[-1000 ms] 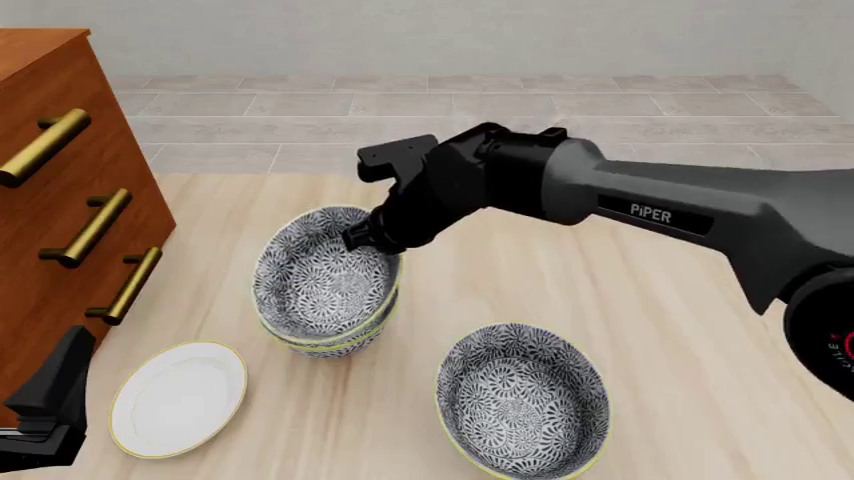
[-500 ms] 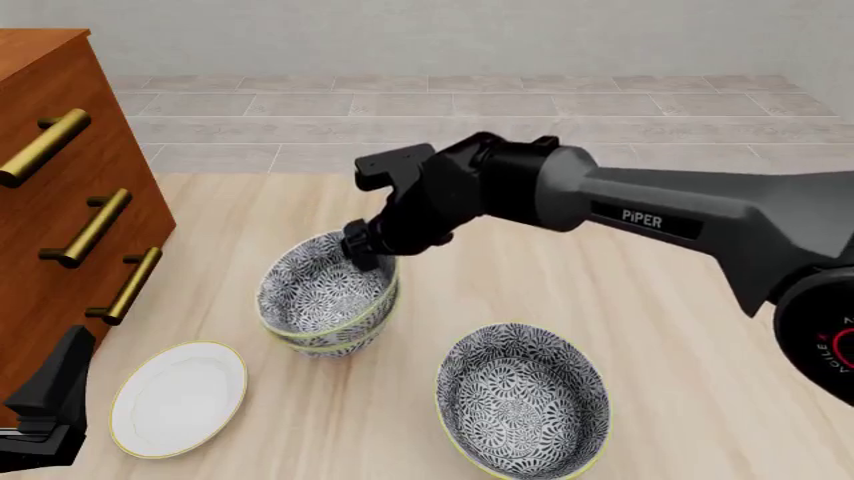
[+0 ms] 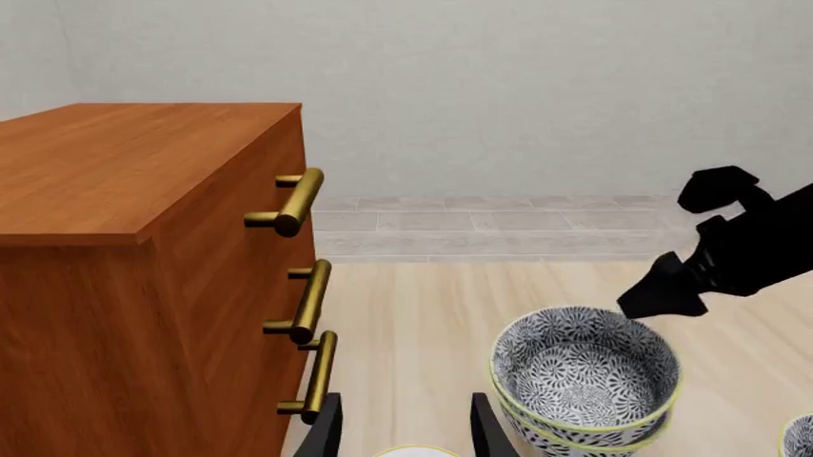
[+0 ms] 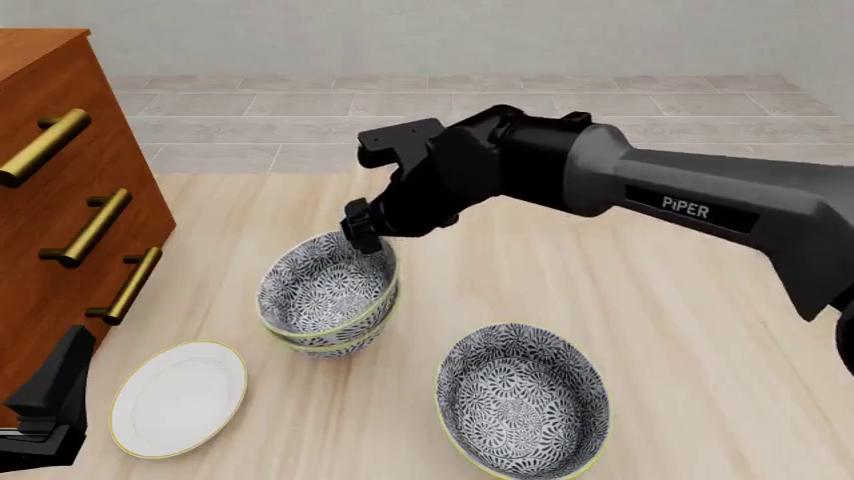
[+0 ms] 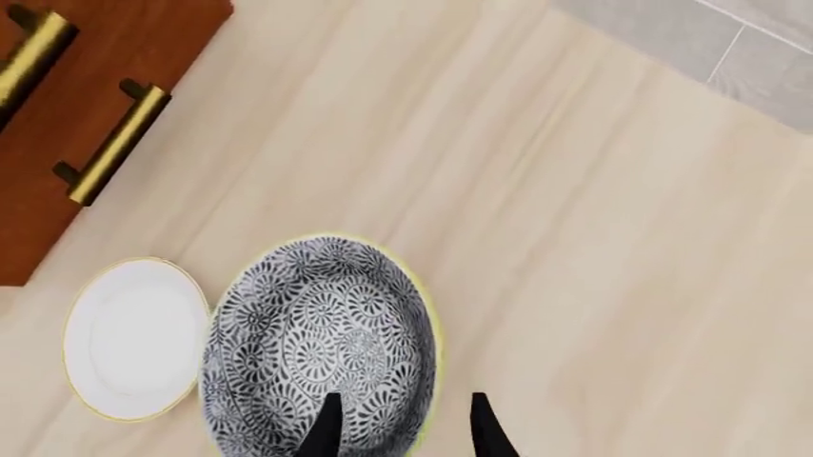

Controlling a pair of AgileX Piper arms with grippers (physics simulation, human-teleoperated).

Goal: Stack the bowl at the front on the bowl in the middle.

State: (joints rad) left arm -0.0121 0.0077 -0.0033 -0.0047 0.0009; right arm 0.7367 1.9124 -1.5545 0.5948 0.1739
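Note:
The upper bowl sits nested upright inside the bowl in the middle (image 4: pixel 336 341); both are grey-and-white floral with a yellow-green rim. My right gripper (image 4: pixel 362 231) hovers just above the far rim of the upper bowl, open and touching nothing. In the right wrist view the stack (image 5: pixel 318 343) lies below the spread fingers of that gripper (image 5: pixel 404 433). The left wrist view shows the stack (image 3: pixel 584 367) with the right gripper (image 3: pixel 664 293) over it. My left gripper (image 3: pixel 400 433) is open and empty, low at the table's near left (image 4: pixel 54 400).
A third look-alike bowl (image 4: pixel 523 400) stands at the near right. A flat white plate (image 4: pixel 178 398) lies at the near left, beside a wooden dresser (image 4: pixel 54 200) with brass handles along the left edge.
The right gripper lowered the tilted bowl into the lower bowl, let it go and rose a little off its rim. The left arm has not moved.

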